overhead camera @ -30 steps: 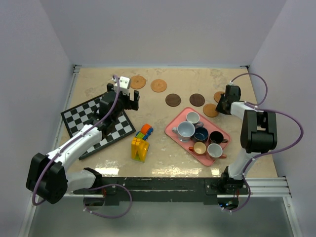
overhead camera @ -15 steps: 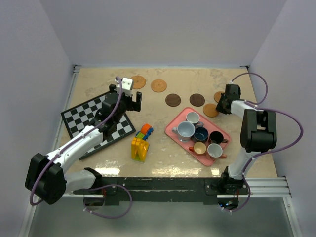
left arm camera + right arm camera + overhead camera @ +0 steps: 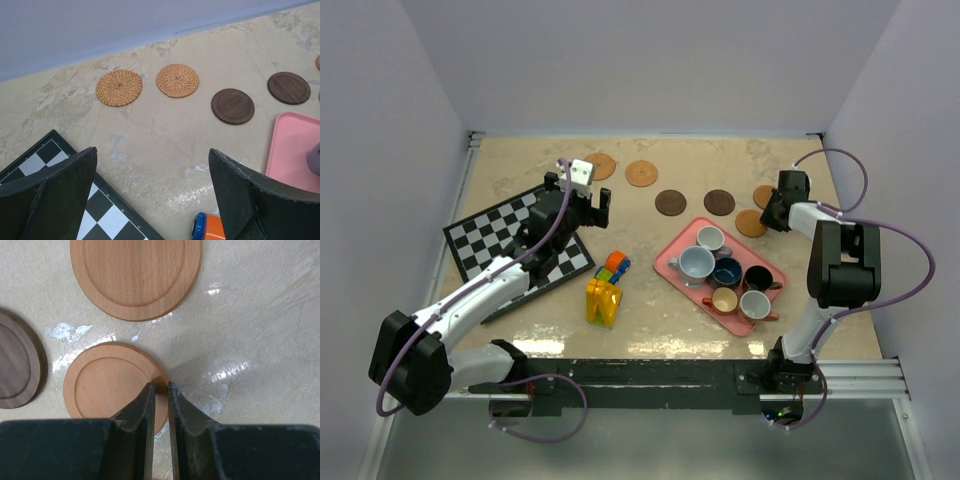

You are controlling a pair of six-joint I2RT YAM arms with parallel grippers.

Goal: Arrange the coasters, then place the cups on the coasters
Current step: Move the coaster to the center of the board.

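**Right gripper [image 3: 160, 386] at the rim of a wooden coaster, left gripper [image 3: 152, 152] spread wide**

The right gripper is low over the far right part of the table [image 3: 650, 330]. Its two fingers are pressed almost together, and only a thin slit stays between them. The tips stand at the rim of a light wooden coaster [image 3: 107, 385], which lies flat. I cannot tell if the rim is pinched or only touched. A second light wooden coaster [image 3: 135, 270] lies near it, apart from it, and a dark brown coaster [image 3: 15, 365] lies at its other side.

All six coasters make a loose row along the far side of the table. On the left there are two woven coasters [image 3: 119, 87], in the middle two dark brown ones, and on the right the two light wooden ones.

The six cups [image 3: 695, 264] all stand close together on the pink tray [image 3: 665, 262], which lies nearer to the arms than the dark brown coasters.

The left gripper hangs above the far corner of the chessboard [image 3: 480, 235]. Its fingers are spread wide and nothing is between them. In its wrist view the woven coasters lie ahead of it, well apart from the fingers.

Some toy blocks [image 3: 604, 300] lie between the chessboard and the tray.
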